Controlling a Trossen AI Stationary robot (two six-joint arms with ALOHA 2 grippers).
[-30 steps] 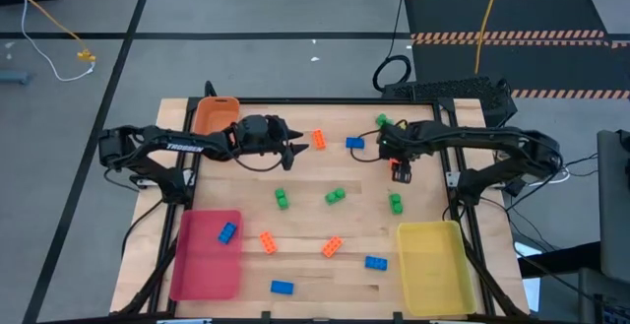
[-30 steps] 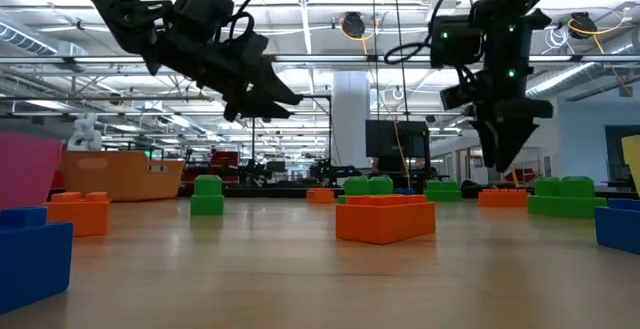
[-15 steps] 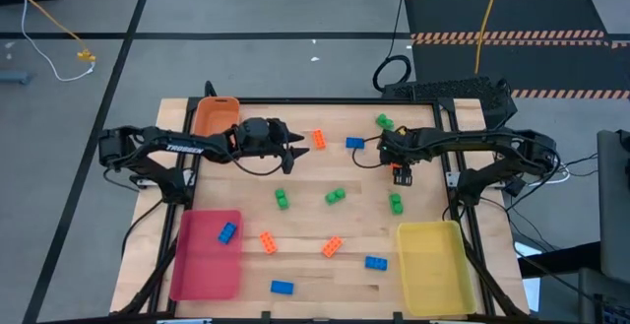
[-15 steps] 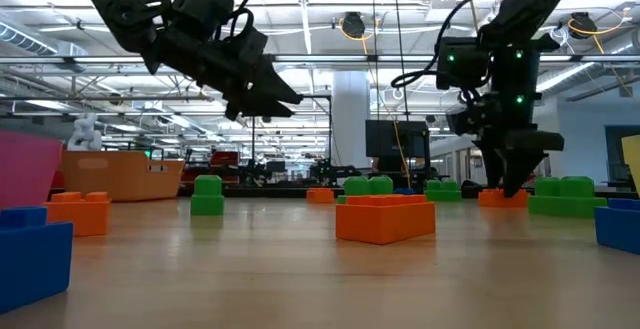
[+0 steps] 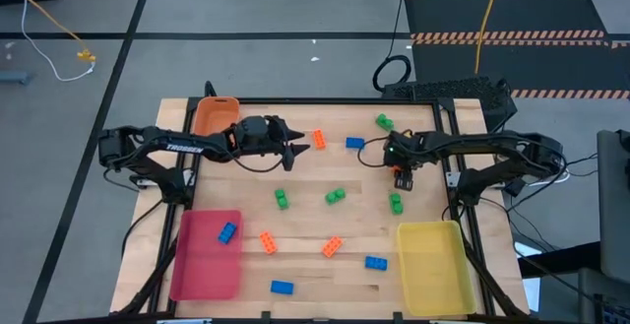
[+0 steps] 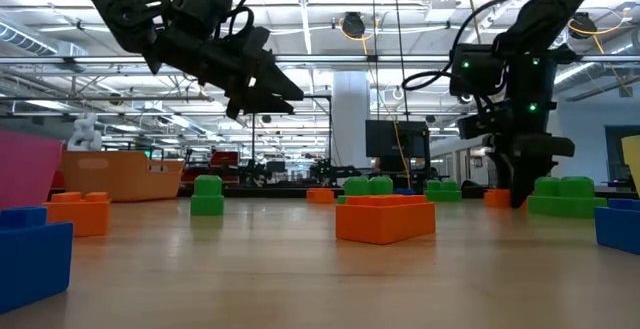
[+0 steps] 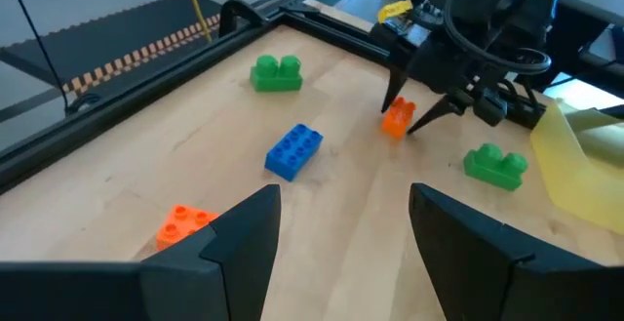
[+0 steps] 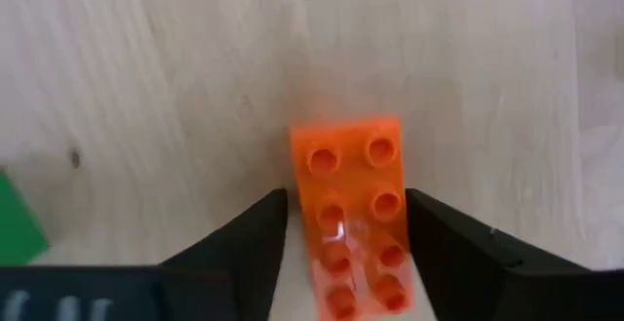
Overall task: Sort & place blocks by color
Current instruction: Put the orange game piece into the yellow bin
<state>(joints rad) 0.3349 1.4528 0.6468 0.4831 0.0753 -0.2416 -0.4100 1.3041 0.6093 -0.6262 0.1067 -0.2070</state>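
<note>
Small green, blue and orange blocks lie scattered flat on the wooden table. My right gripper points down, open, astride one orange block near the table's right side. The fingers run along that block's two long sides. My left gripper hovers open above the table's far middle. It is just left of another orange block and a blue block. My right gripper comes from above with one finger at each long side of the orange block's near half, which lies flat on the table. Whether the fingers touch the block I cannot tell.
An orange tray sits at the far left corner. The pink tray at near left holds a blue block. A yellow tray sits at near right. Green blocks lie close to my right gripper.
My right gripper has come down from above the table until its open fingers stand around the orange block, shifting slightly toward the table's right and near edges.
</note>
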